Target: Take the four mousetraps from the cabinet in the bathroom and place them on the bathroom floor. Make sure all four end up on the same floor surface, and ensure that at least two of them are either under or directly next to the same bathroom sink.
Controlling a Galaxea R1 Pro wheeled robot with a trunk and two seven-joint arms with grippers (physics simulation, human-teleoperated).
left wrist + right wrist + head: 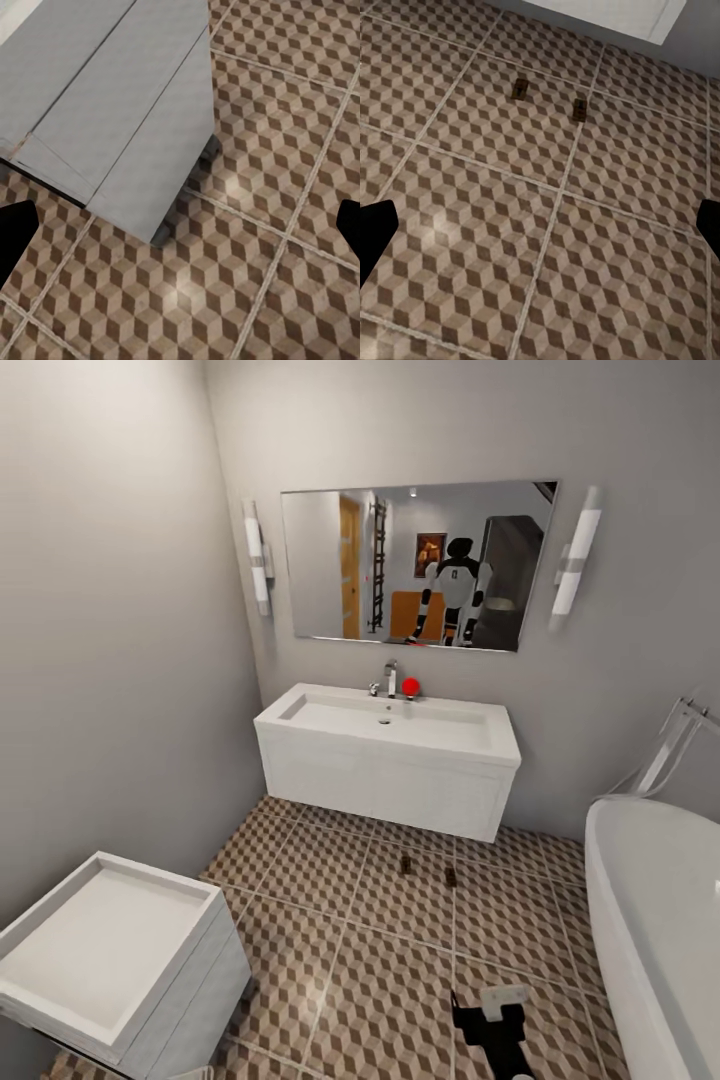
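**Two traps down by the sink, both grippers empty**

Taking the sink (388, 745) as the landmark and reading from left to right: well to its left, nearer the robot, stands a white unit (110, 955) with a recessed top. The left wrist view looks down past this unit's grey side onto the floor (247, 247). The left gripper (180, 232) has its dark fingertips at the two edges of that view, spread wide with nothing between them.

Just in front of the sink, two mousetraps lie on the tiles, one (405, 865) to the left, the other (450, 877) just beside it; they do not touch. The right wrist view shows the same pair (519, 89) (579, 109) from above. The right gripper (540, 232) is likewise spread open and empty; its arm shows in the head view, low and to the sink's right, near a white tub (655, 920).

Judging from this, the sink condition looks met and two traps remain to fetch. The cabinet appears as an orange-brown block in the mirror (415, 565), so the next move probably calls for turning round to it.
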